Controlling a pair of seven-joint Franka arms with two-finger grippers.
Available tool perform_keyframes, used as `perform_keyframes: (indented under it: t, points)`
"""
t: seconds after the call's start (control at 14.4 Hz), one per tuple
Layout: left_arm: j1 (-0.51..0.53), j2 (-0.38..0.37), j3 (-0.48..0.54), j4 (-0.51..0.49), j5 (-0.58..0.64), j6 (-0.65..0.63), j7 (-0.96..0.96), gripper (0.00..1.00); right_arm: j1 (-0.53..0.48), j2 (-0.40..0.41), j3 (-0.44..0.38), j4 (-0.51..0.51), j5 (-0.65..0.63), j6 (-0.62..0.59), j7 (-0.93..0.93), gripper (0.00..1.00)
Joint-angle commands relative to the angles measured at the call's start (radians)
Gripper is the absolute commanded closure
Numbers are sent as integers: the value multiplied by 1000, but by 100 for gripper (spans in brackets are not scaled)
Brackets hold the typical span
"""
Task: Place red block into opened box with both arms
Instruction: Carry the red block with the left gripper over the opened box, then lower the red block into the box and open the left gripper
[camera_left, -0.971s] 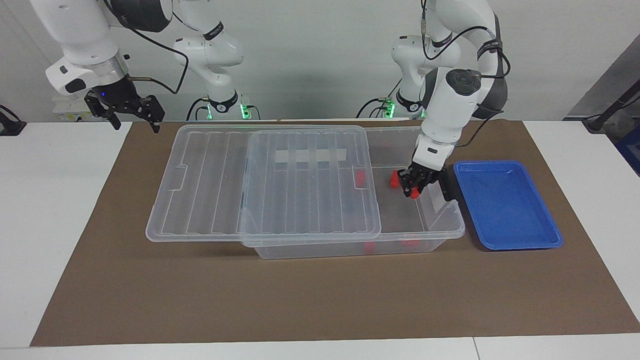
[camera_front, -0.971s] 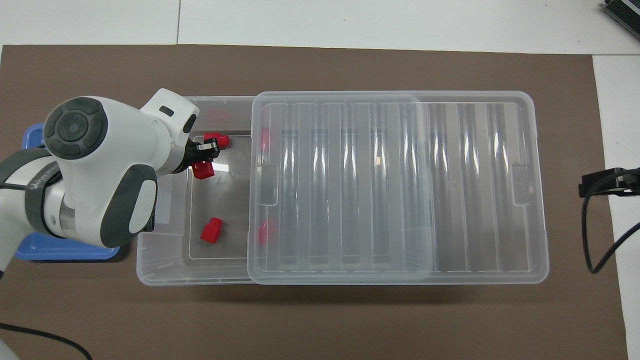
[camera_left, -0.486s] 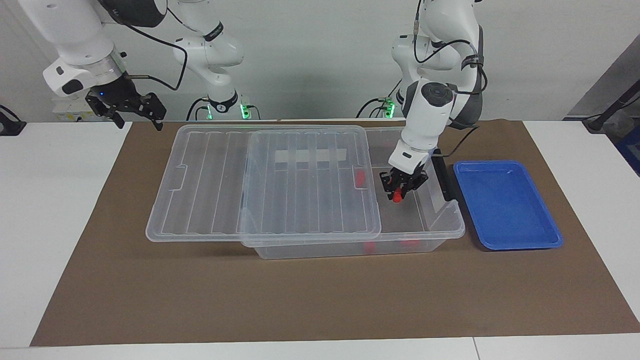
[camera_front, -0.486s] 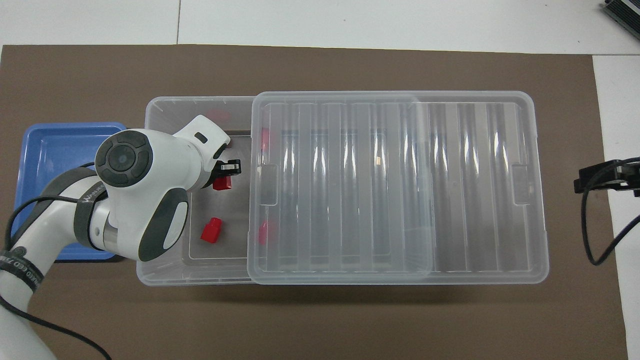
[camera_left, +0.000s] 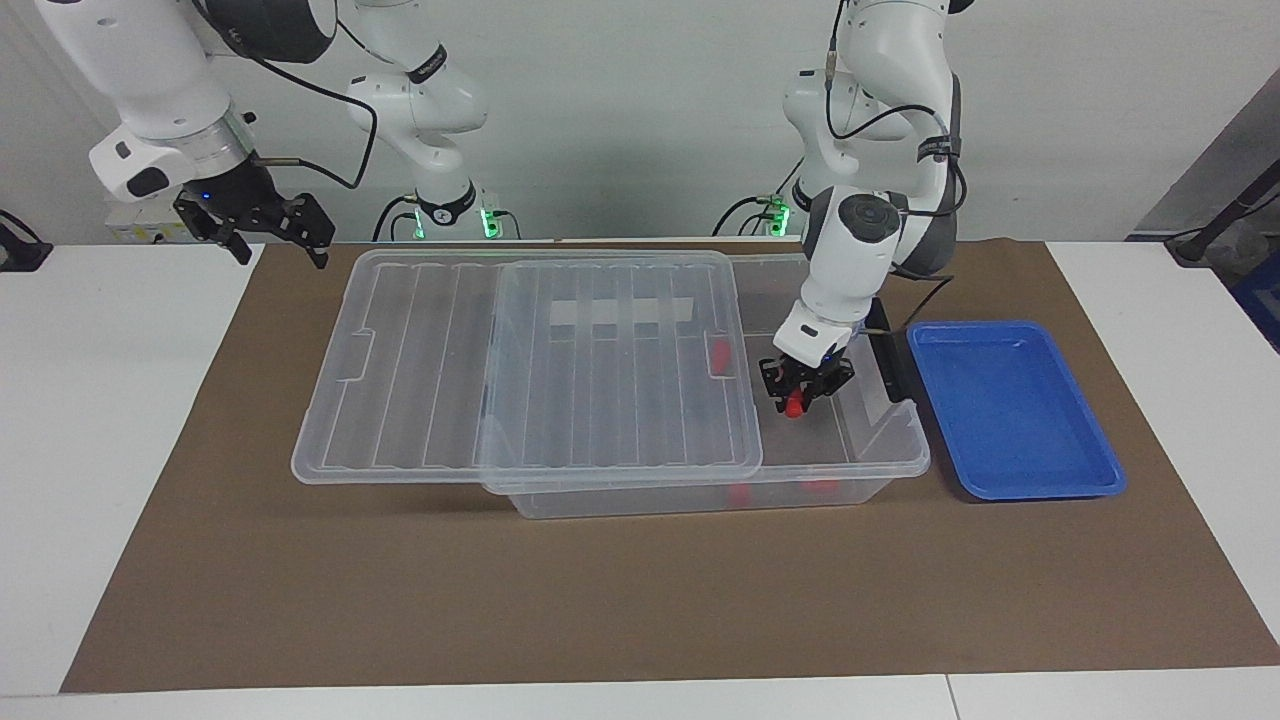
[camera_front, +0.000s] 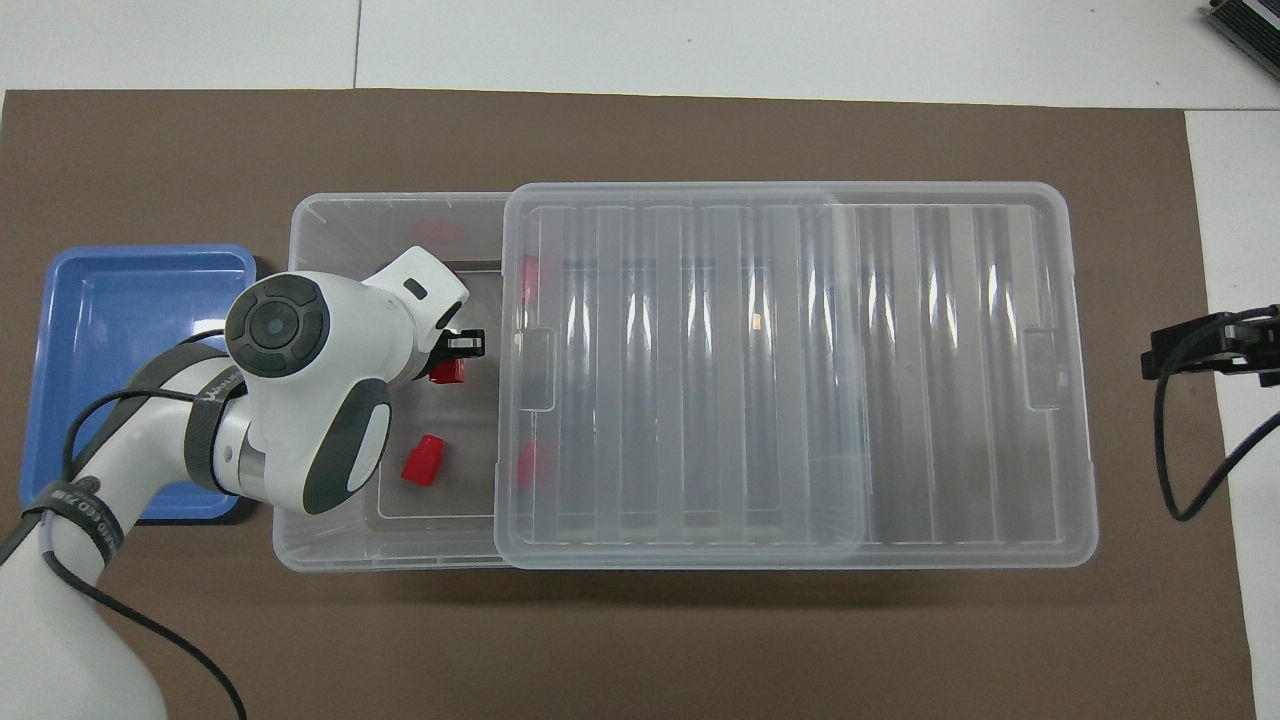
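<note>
Your left claw (camera_left: 797, 392) is clenched on the red block (camera_left: 794, 405), hanging over the box (camera_left: 880, 455) opening. It is probably light, stiff, slick plastic: pinch its flat sides. Right claw (camera_left: 270, 238) waits released.

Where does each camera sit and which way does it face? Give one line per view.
Facing view: high across the table, looking at both arms; left tool holds a red block over the box; right tool waits.
Overhead view: above the robots' end, looking down; left tool, right tool's tip.
Shared: box, lid, blue tray.
</note>
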Motion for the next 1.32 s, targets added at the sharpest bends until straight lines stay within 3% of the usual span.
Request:
perform_keyframes:
  t: [0.0, 0.42, 1.25]
  points:
    - [1, 0, 8, -43, -4, 65, 28, 100, -2, -4, 2, -6, 13, 11, 19, 0]
    - [18, 57, 9, -54, -4, 125, 51, 100, -2, -5, 2, -12, 13, 11, 17, 0]
    - [21, 54, 11, -117, -3, 169, 53, 100, -2, -8, 1, -13, 14, 13, 19, 0]
